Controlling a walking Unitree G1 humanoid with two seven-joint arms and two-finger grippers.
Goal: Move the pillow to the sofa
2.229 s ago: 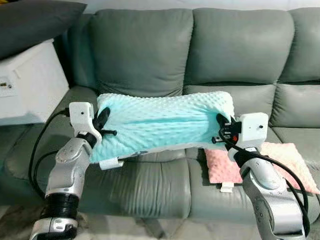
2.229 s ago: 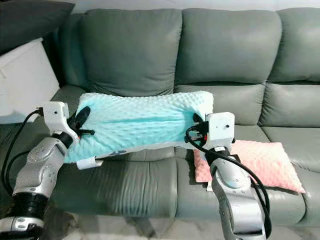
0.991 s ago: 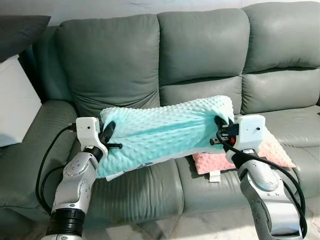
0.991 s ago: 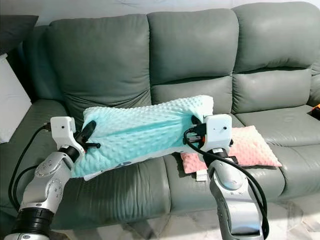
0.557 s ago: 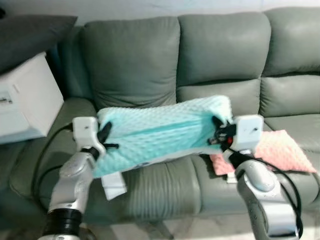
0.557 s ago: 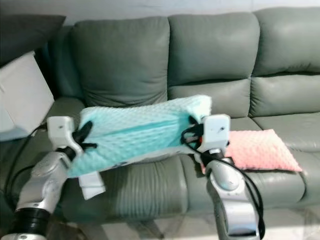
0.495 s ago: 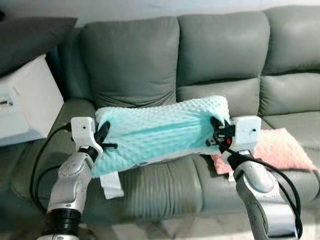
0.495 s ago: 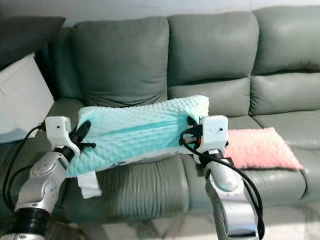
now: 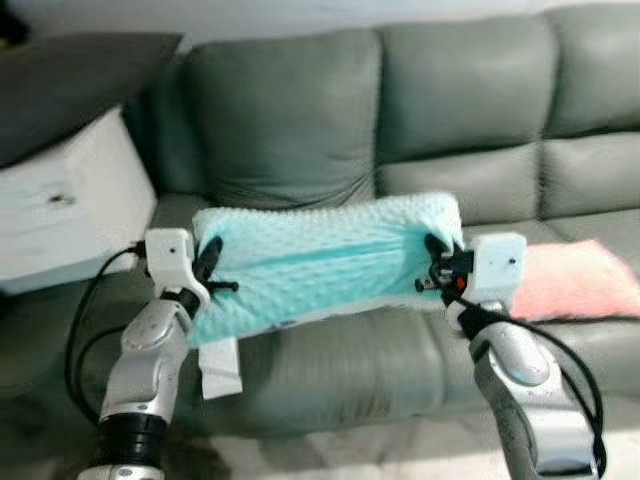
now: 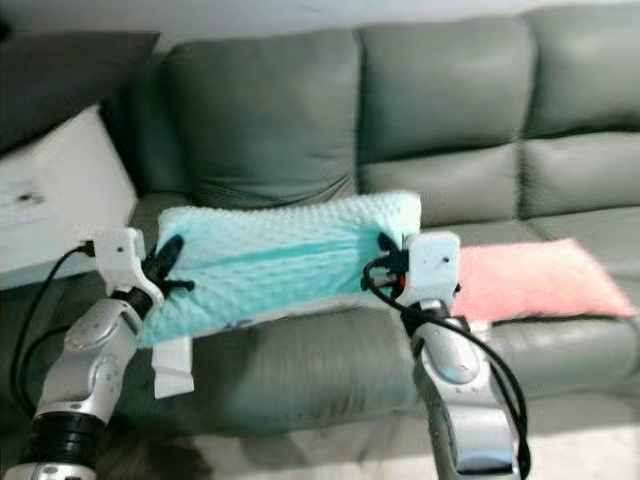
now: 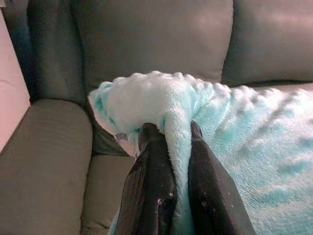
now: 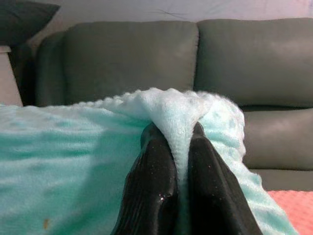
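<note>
The mint-green dotted pillow [image 9: 325, 258] hangs in mid-frame of the head views, stretched sideways between the two arms and held in the air in front of the grey sofa [image 9: 300, 120], above the front of its seat cushions rather than resting on them. The left pincer [image 11: 173, 147] has its two black fingers pressed together on a bunched fold at the pillow's left end, and the right pincer [image 12: 177, 147] pinches a similar fold at the right end; the wrist views show the plush fabric squeezed up between the fingers in each case. Gripping both short ends likely keeps the soft, floppy pillow level and taut, so it does not sag or swing while carried. A white tag or label [image 9: 220, 365] dangles from the pillow's lower left corner. In the right of the frame a pink pillow [image 9: 580, 280] lies flat on the sofa seat, partly behind the right arm, and in the upper left a white cabinet [image 9: 60, 205] stands beside the sofa's armrest with a dark cushion [image 9: 70, 70] on top. The task looks close to done: the seat below and behind the pillow seems free to receive it.
</note>
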